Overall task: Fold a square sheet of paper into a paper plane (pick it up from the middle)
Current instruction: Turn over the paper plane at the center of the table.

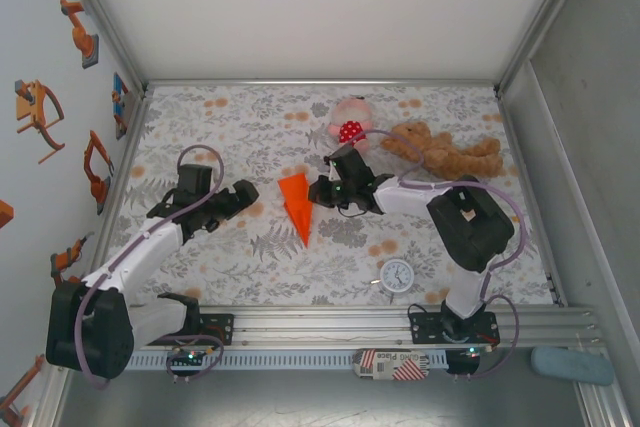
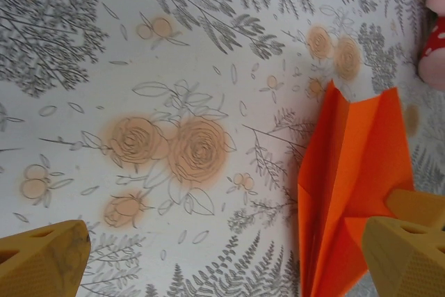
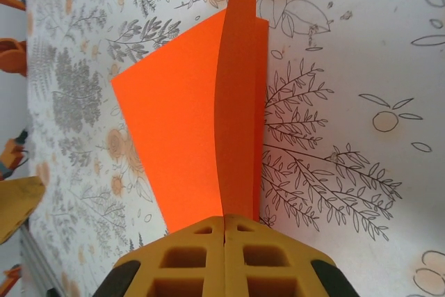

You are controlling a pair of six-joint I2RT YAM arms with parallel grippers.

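Clenched shut with the right hand (image 3: pixel 224 231), yellow pads (image 3: pixel 299 254) pressed together at the bottom centre of the right wrist view, on the upright middle fold of the bright orange paper plane (image 3: pixel 181 130), a pointed folded wedge. Beyond the pads, one flat wing spread to the left over the flower-printed surface (image 3: pixel 334 67), the fold standing on edge toward the top of the frame. Released and spread wide at the left hand (image 2: pixel 222 269): one yellow finger (image 2: pixel 42 259) in the lower left corner of the left wrist view, the other in the lower right, overlapping the plane's near edge; cannot tell whether touching. From above, both hands near the middle of the frame, left hand just left of the plane, right hand at its upper right edge, plane's point toward the bottom. Farther out, at upper centre, a pink plush toy with a red white-spotted patch (image 1: pixel 348 119), to its right a brown teddy bear (image 1: pixel 445 152); toward the lower right, a round white clock (image 1: pixel 397 275), well apart from the plane.
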